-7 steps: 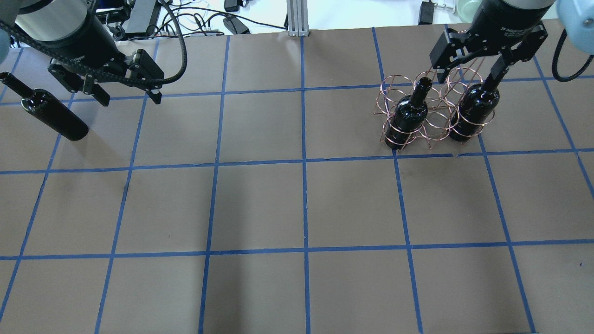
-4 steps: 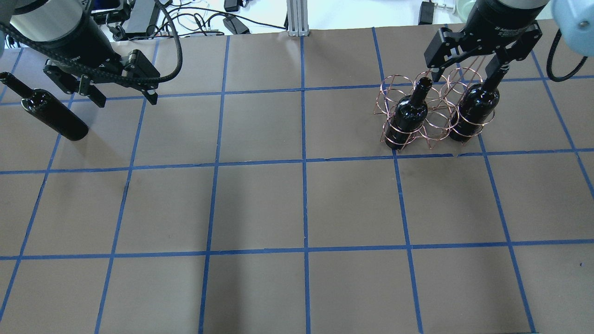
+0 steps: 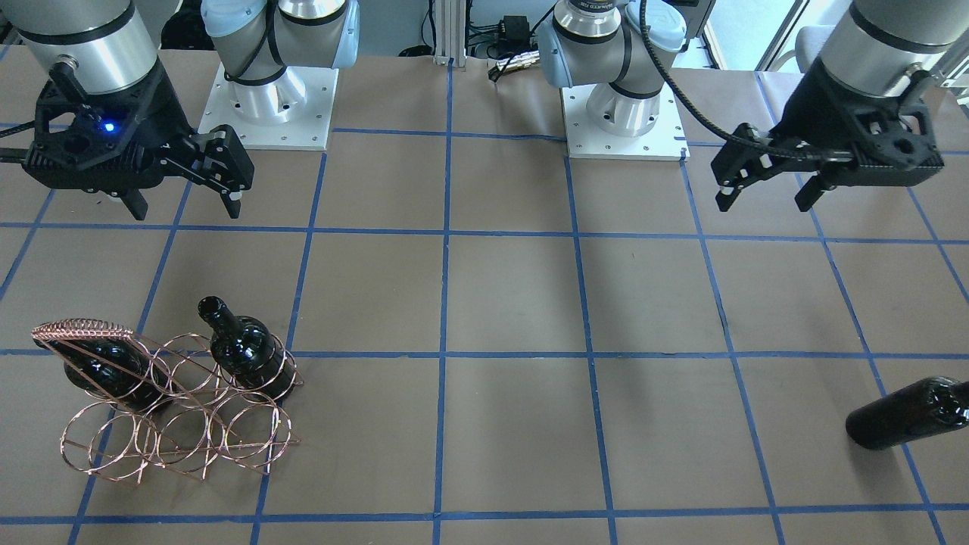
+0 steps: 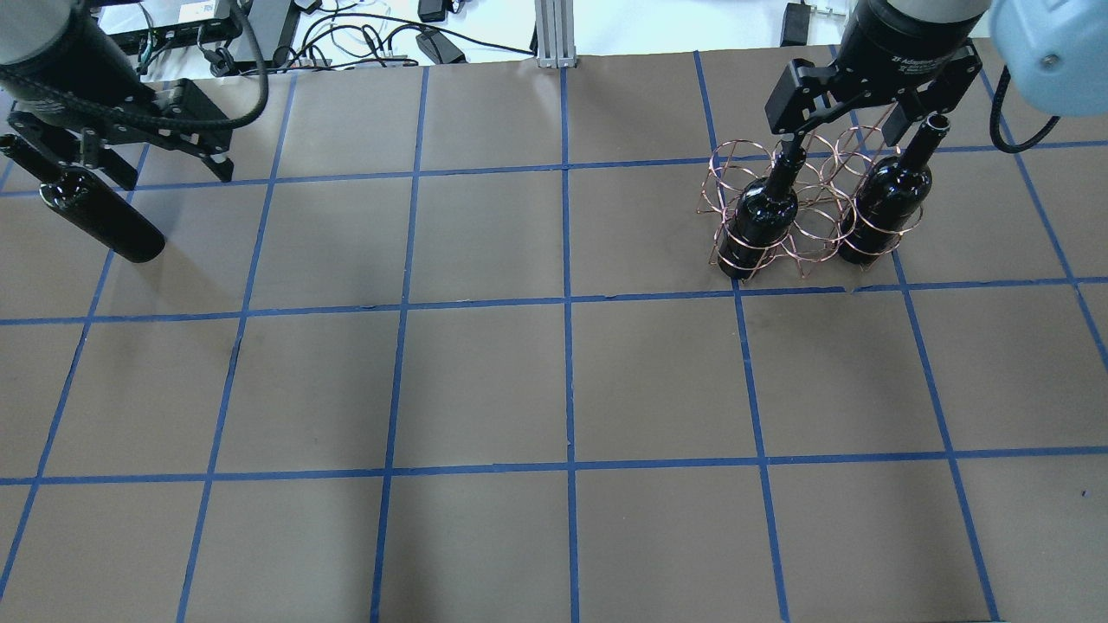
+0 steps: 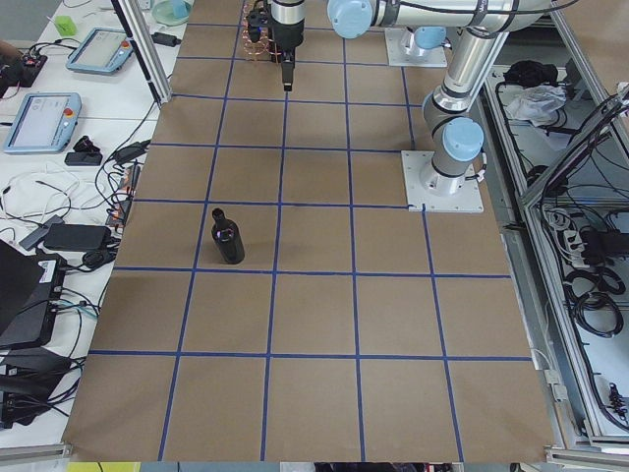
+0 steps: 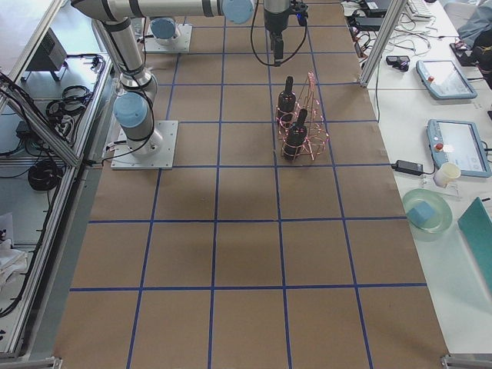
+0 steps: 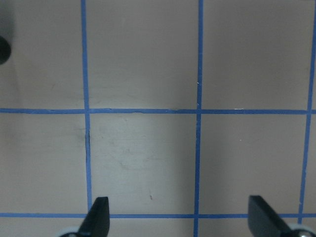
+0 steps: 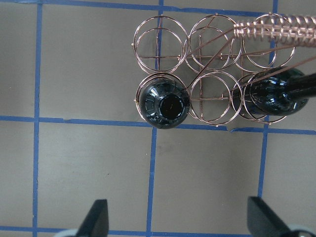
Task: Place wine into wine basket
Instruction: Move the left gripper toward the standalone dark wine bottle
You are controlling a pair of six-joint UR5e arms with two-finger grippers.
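The copper wire wine basket (image 4: 807,227) stands on the table's right side and also shows in the front view (image 3: 182,439) and the right wrist view (image 8: 213,47). Two dark wine bottles stand in it, one (image 4: 766,216) (image 8: 164,102) and another (image 4: 887,203) (image 3: 106,367) under the coiled handle. A third bottle (image 4: 99,212) (image 5: 228,238) stands alone at the far left. My right gripper (image 4: 838,138) (image 8: 180,219) is open and empty, high beside the basket. My left gripper (image 4: 173,171) (image 3: 763,203) is open and empty, raised near the lone bottle.
The brown table carries a blue tape grid. The two arm bases (image 3: 269,98) (image 3: 621,102) stand on white plates on the robot's side. Cables and power bricks (image 4: 363,39) and an aluminium post (image 4: 554,35) lie past the far edge. Tablets (image 5: 44,118) sit on a side bench.
My right gripper has moved slightly left. My left gripper has moved left, towards the lone bottle. Both stay open.
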